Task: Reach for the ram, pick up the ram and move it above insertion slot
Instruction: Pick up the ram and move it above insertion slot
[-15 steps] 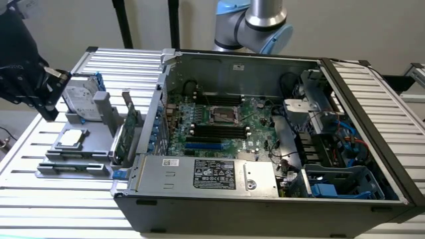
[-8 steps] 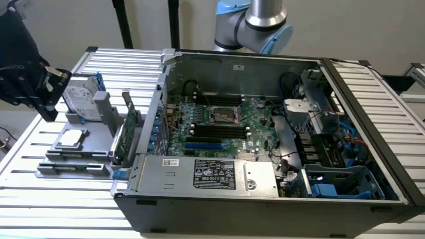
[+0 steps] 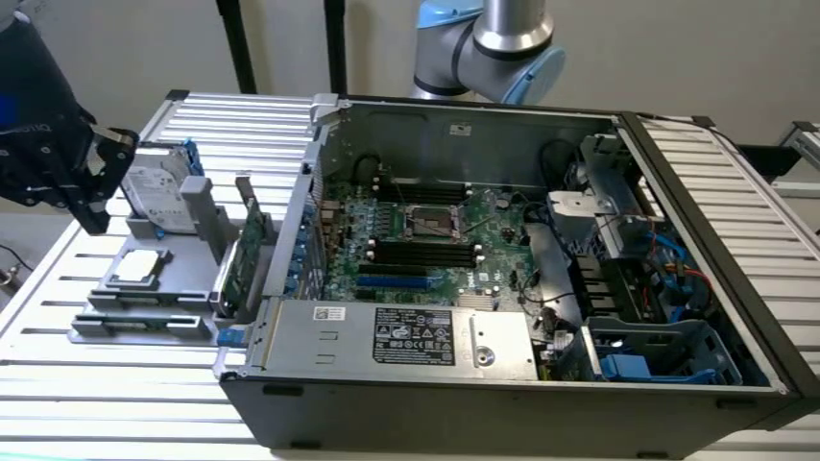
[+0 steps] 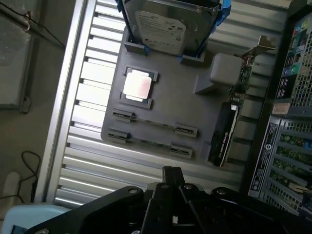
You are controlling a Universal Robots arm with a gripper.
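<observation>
Your gripper hangs just off the grey fixture; it is closed and empty. The ram sits edgewise in that fixture's clipped rail, untouched.

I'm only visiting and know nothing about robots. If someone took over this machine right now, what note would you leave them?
Gripper: hangs above the gray holder beside the open computer case, clear of the ram.
Ram: on edge in the holder's clips, near the processor chip and hard drive.
Memory slots: black, on the board inside the case.
Done: gripper brought over the holder.
Left: ram not gripped, not lifted, not above a slot.
</observation>
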